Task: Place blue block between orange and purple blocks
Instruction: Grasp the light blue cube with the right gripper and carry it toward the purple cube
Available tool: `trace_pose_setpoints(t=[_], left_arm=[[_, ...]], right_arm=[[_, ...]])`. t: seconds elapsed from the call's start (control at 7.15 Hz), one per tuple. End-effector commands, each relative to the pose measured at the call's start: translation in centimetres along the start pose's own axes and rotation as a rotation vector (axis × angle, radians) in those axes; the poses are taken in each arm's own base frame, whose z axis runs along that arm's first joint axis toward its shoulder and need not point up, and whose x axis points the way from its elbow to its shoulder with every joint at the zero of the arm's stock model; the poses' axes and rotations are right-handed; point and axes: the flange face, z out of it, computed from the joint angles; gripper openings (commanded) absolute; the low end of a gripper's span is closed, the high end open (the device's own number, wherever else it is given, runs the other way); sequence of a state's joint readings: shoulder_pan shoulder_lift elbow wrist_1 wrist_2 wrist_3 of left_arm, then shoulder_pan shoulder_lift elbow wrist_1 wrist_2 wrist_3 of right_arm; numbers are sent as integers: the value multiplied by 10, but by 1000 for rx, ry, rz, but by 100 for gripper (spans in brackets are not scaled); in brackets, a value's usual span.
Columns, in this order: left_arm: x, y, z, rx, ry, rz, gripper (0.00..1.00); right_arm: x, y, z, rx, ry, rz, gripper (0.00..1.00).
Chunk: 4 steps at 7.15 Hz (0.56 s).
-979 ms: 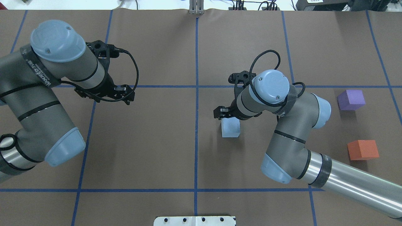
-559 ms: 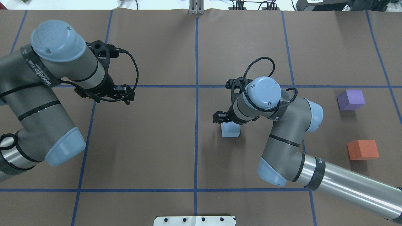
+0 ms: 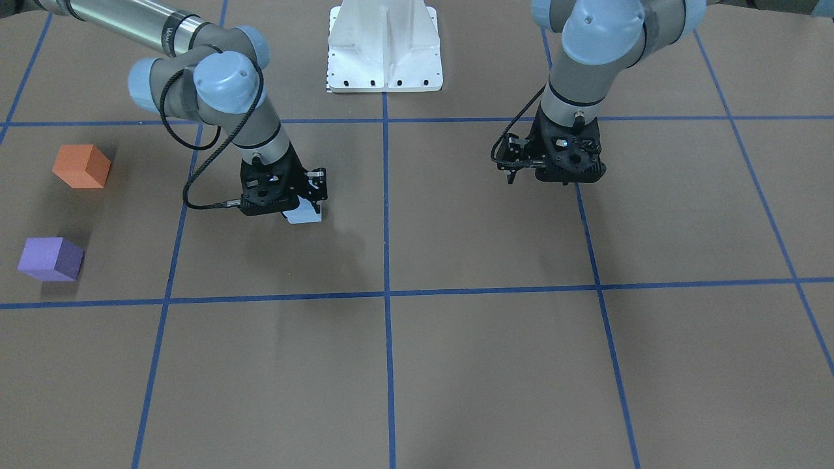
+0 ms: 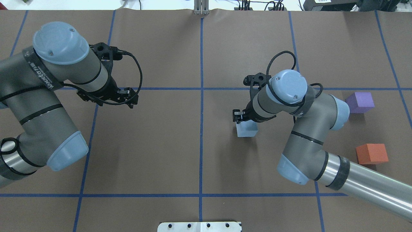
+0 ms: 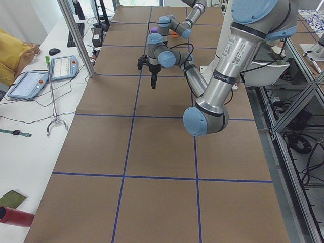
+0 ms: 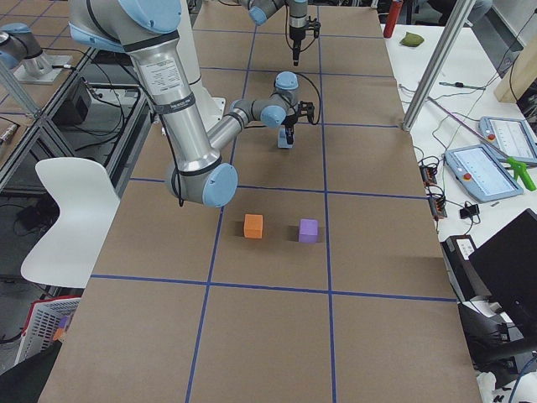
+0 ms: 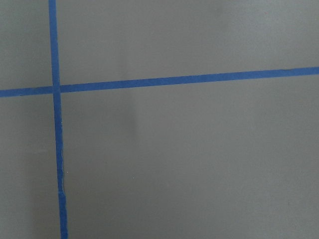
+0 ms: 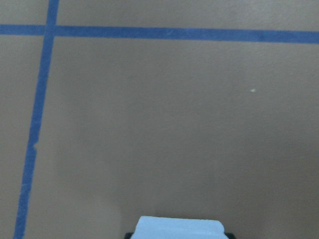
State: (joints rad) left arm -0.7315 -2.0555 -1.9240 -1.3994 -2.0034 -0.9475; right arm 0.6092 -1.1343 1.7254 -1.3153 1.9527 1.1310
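Brown taped table [image 4: 161, 145]: right gripper [image 4: 243, 120] pinches blue block [image 4: 248, 131] just right of center line, well apart from orange block [image 4: 371, 154] and purple block [image 4: 360, 102]. Left gripper [image 4: 111, 96] hovers over tape grid; can't tell whether it's spread or pressed together.

text readable: none | black band [image 4: 40, 76] on left arm: white lettering; too blurred to read

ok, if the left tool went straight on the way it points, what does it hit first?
The left tool points straight down, so the bare table, beside a tape crossing. The wrist view shows nothing else under it; its height is unclear.
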Motion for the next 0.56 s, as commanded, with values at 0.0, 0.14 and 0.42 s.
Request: trace_pose_setpoints(t=[0.0, 0.14, 0.42], left_arm=[[0, 0, 0, 1, 1, -2, 99], [0, 0, -1, 1, 2, -3, 99], [1, 1, 0, 0, 1, -4, 99]], right_arm=[[93, -15, -45, -19, 0, 0, 0], [119, -17, -55, -23, 7, 24, 0], [216, -14, -75, -18, 79, 38, 0]])
